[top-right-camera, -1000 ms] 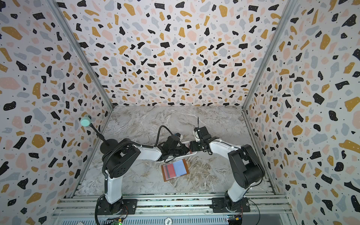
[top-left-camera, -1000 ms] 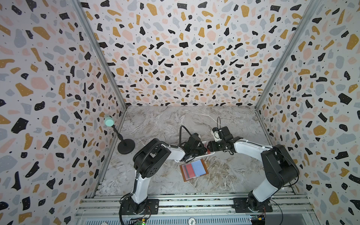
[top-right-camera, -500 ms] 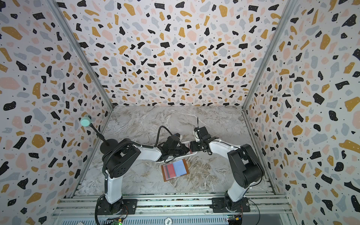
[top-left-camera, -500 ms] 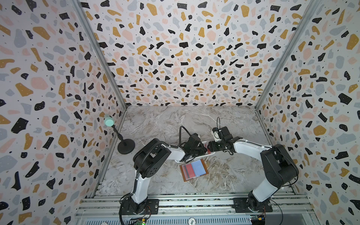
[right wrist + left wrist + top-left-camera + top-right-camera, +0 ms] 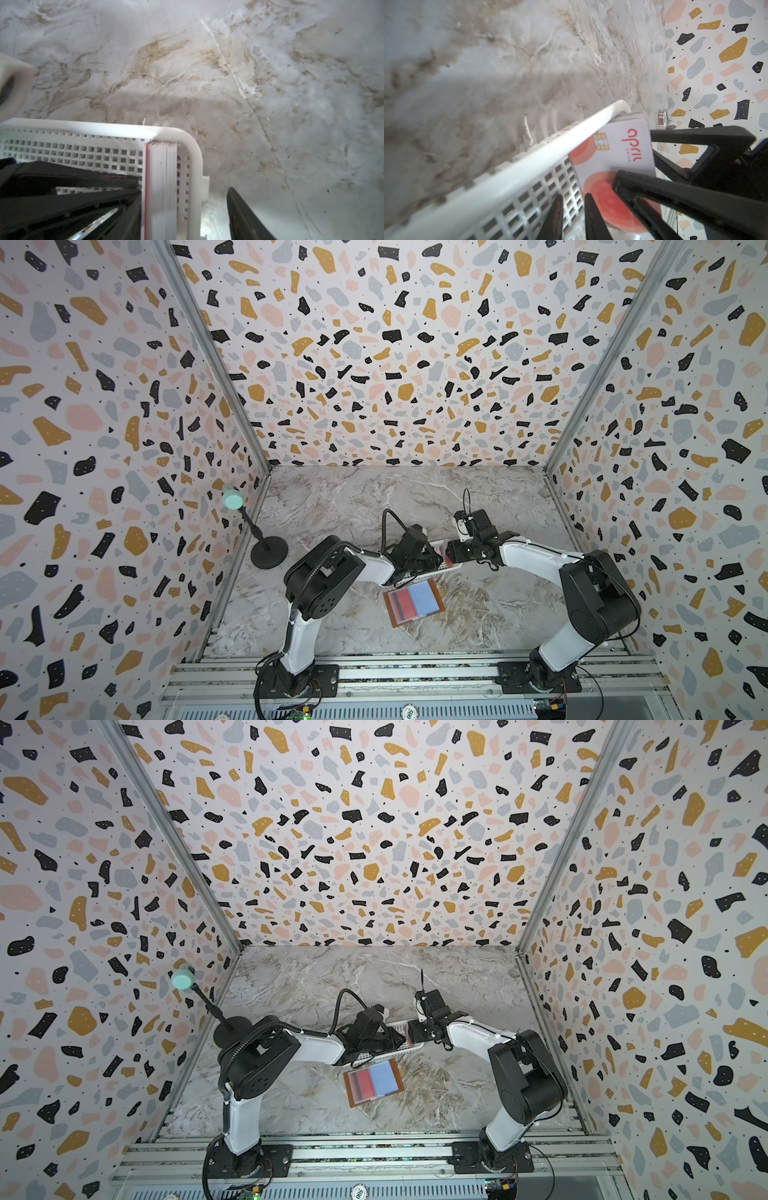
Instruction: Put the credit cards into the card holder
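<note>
Almost nothing has moved since a second ago: both arms sit in the same spots, bent low over the white plastic basket with small square holes [image 5: 83,124].

Far on the left, a little teal ball on a black stand [image 5: 231,499] stands by the wall, out of the way. Next comes the left gripper [image 5: 573,196]. Its fingers [image 5: 592,218] are close together with only a thin gap, and nothing is between them. They point into the basket, which sits in the middle of the grey marble surface [image 5: 374,506].

Just on the near side of the basket lies the tan-brown leather card holder [image 5: 413,602], open and flat. Its left page shows something red with a dark stripe. That may be a card already tucked in, but I cannot tell for sure. Its right page is plain pale blue and looks empty.

At the right end of the basket, the whitish-pink credit cards with red round blobs [image 5: 612,149] stand on edge in a thick stack, right beside the end wall. The right gripper [image 5: 184,191] reaches in here. Its fingers [image 5: 241,218] are wide apart. One seems to touch the front card. The other is outside the basket wall, not touching it. No card is lifted.

So the job looks barely begun. A card must be pulled free, carried to the holder and slid in, and then the rest must follow.
</note>
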`<state>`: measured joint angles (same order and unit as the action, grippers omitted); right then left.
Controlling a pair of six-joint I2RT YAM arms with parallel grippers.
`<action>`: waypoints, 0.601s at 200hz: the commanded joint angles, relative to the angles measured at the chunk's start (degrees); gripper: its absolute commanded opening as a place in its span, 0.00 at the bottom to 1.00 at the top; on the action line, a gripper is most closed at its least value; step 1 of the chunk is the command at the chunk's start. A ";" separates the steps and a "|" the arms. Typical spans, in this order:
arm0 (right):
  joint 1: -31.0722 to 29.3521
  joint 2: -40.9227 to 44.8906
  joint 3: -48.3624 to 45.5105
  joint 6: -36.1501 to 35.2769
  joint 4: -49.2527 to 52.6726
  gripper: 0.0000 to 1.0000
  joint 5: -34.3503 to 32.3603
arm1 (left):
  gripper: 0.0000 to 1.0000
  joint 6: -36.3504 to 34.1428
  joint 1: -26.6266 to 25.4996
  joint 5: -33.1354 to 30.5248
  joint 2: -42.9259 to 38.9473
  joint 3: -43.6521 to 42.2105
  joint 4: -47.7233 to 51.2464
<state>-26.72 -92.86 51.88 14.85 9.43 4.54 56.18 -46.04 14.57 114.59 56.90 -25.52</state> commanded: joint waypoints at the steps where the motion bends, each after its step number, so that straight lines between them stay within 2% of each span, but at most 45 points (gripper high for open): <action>1: 0.09 2.44 2.22 -0.98 1.89 0.58 -2.66 | 0.23 -0.11 -0.21 0.41 1.67 -1.09 0.73; 61: 0.09 3.21 2.11 -1.21 2.15 0.54 -2.30 | 0.34 -0.26 -0.18 0.98 2.00 -0.32 1.12; 120: 0.09 4.82 1.68 -0.98 2.51 0.50 -3.67 | 0.33 -0.20 -0.17 1.05 2.04 -0.32 1.26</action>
<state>-26.87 -90.85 51.94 14.44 10.00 3.79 56.34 -46.04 15.59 114.80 56.93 -27.03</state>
